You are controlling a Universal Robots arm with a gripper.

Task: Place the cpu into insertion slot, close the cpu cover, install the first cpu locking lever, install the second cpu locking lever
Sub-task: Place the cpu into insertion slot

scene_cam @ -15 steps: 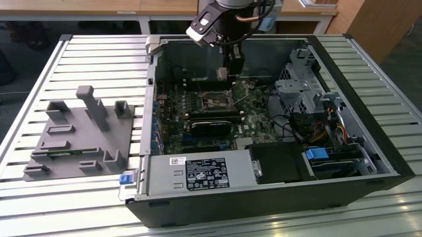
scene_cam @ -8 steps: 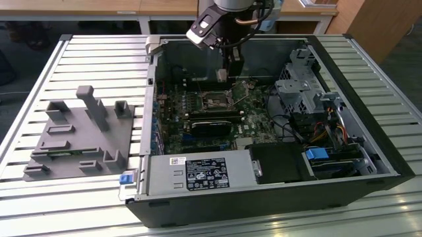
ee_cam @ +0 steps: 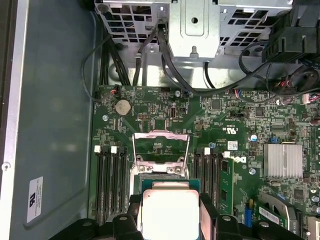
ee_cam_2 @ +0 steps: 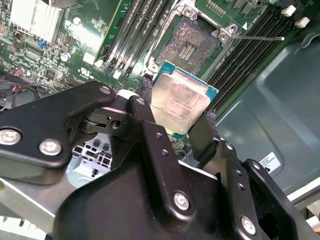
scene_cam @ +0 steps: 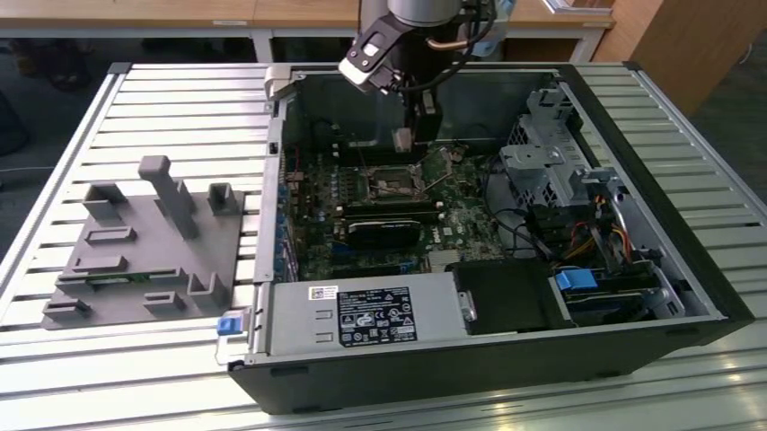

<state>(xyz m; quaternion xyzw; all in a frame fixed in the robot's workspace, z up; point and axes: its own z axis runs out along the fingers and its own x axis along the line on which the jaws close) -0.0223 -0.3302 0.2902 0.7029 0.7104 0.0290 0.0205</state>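
Note:
My gripper [scene_cam: 404, 139] reaches down into the open computer case and is shut on the cpu [ee_cam_2: 182, 102], a flat square chip with a silvery top held by two opposite edges between the black fingers [ee_cam_2: 142, 110]. In the first wrist view the cpu [ee_cam: 169, 210] hangs just short of the insertion slot [ee_cam: 160, 175]. The cpu cover [ee_cam: 161, 150], a thin silvery frame, stands swung up behind the slot. The second wrist view shows the insertion slot [ee_cam_2: 190, 42] open, its dark contact field bare, with a thin locking lever [ee_cam_2: 260, 38] swung out beside it. The cpu is above the slot and apart from it.
Black memory slots [ee_cam: 110, 185] flank the socket on both sides. A long black card [scene_cam: 383, 229] lies in front of it in the exterior view. Case walls, a metal drive cage [scene_cam: 545, 171] with cables and a power supply [scene_cam: 359, 314] surround the board. A grey fixture [scene_cam: 144, 242] sits outside on the table.

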